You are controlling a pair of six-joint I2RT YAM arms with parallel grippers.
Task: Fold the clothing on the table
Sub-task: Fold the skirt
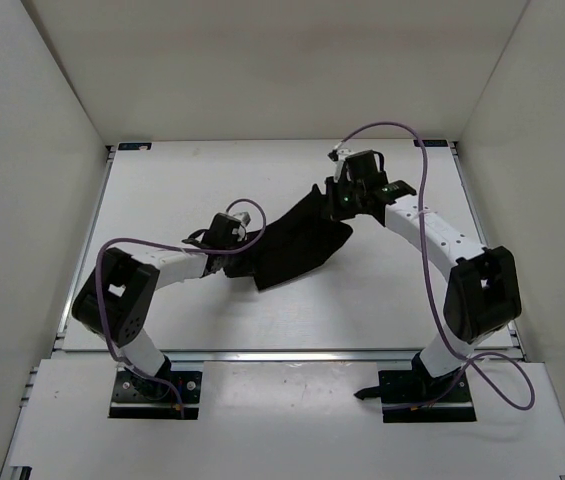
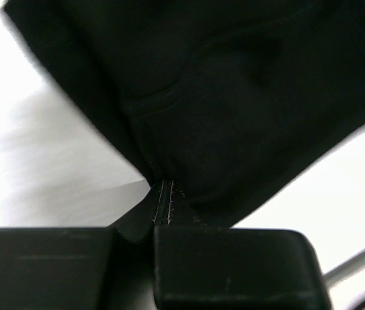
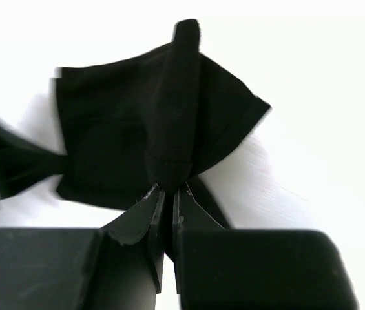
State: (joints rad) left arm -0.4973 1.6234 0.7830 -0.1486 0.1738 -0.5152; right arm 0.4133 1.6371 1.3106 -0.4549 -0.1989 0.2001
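Note:
The black clothing [image 1: 297, 240] hangs stretched between both grippers over the middle of the white table [image 1: 162, 180]. My left gripper [image 1: 230, 246] is shut on the clothing's left edge; in the left wrist view the fabric [image 2: 234, 97] runs straight out of the closed jaws of that gripper [image 2: 164, 194]. My right gripper [image 1: 345, 200] is shut on the far right corner. In the right wrist view a bunched ridge of the clothing [image 3: 169, 123] rises from the pinched tips of this gripper [image 3: 168, 188].
White walls enclose the table on three sides. Metal edge rails [image 1: 90, 240] run along the table's sides. A purple cable [image 1: 402, 130] loops above the right arm, another [image 1: 152, 243] over the left arm. The arm bases [image 1: 152, 390] stand at the near edge.

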